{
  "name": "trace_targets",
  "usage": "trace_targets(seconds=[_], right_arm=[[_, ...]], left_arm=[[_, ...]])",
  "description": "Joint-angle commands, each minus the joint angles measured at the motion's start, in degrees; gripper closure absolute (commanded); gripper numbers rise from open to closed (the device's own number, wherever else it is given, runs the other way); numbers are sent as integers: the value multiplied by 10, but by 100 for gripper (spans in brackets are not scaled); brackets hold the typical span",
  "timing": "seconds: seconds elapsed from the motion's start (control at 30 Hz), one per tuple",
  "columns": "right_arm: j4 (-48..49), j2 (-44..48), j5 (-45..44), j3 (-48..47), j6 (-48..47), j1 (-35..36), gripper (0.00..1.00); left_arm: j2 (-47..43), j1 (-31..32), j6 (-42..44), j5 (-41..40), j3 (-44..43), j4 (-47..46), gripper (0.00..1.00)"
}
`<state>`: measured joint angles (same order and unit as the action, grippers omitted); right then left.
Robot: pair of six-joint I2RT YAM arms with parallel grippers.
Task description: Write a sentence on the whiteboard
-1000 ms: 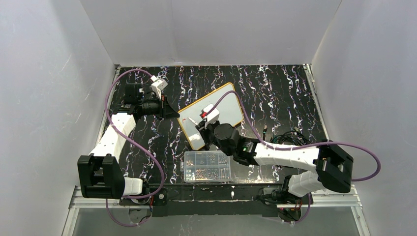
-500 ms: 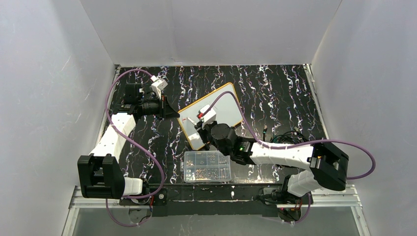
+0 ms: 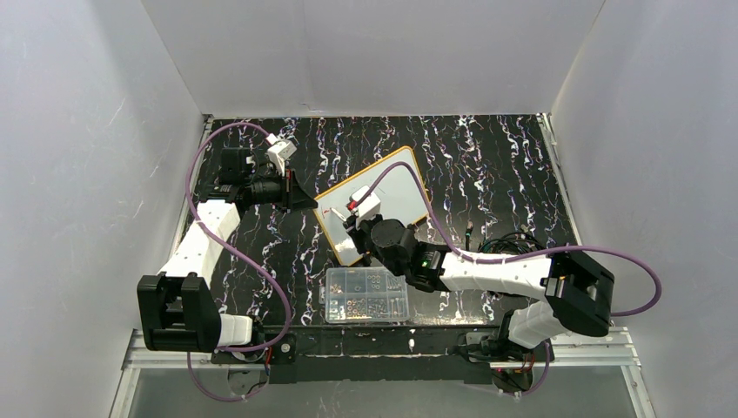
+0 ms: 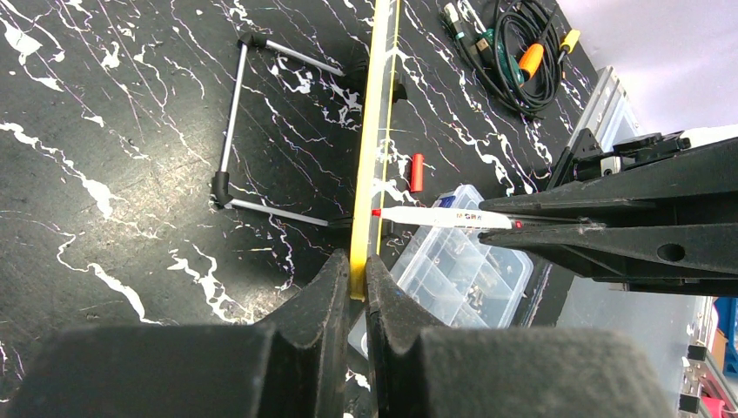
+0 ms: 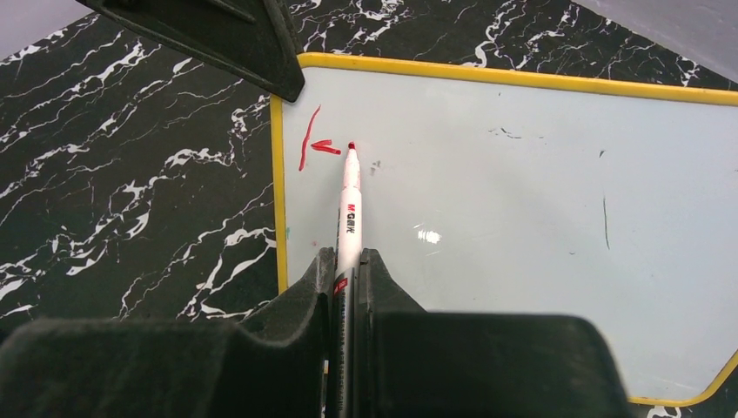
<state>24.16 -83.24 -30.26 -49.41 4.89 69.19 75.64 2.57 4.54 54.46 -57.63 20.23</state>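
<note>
Clear compartment box (image 3: 366,294) on black marbled table (image 3: 487,157) — cable coil (image 3: 509,244) at right.

- 1 whiteboard (image 3: 402,197)
- 2 red marks (image 5: 306,138) on its face
- 1 marker (image 5: 349,196)
- 1 loose red cap (image 4: 417,171)
- 1 clear compartment box (image 3: 366,294)
- 1 coil of dark cables (image 4: 507,54), with 1 orange plug (image 4: 531,61) and 1 yellow plug (image 4: 569,40)
- 2 grippers: the left gripper (image 4: 358,261) and the right gripper (image 5: 346,257)

Yellow-rimmed white whiteboard (image 5: 522,218), red strokes (image 5: 306,139), white red-tipped marker (image 5: 349,209), black white-veined table (image 5: 130,174)
</note>
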Motion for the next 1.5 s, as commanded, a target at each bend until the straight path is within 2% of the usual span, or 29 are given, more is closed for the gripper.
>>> trace_targets(seconds=[0.0, 0.73, 1.0, 1.47], right_arm=[[3, 9, -6, 1, 19, 1, 99], [-14, 56, -15, 3, 18, 17, 99], [17, 29, -42, -18, -15, 17, 99], [44, 7, -34, -26, -25, 17, 99]], left_arm=[[-26, 1, 7, 17, 0, 16, 100], [-25, 1, 8, 14, -1, 17, 100], [-25, 1, 8, 14, -1, 17, 100], [-23, 2, 7, 15, -1, 17, 100]])
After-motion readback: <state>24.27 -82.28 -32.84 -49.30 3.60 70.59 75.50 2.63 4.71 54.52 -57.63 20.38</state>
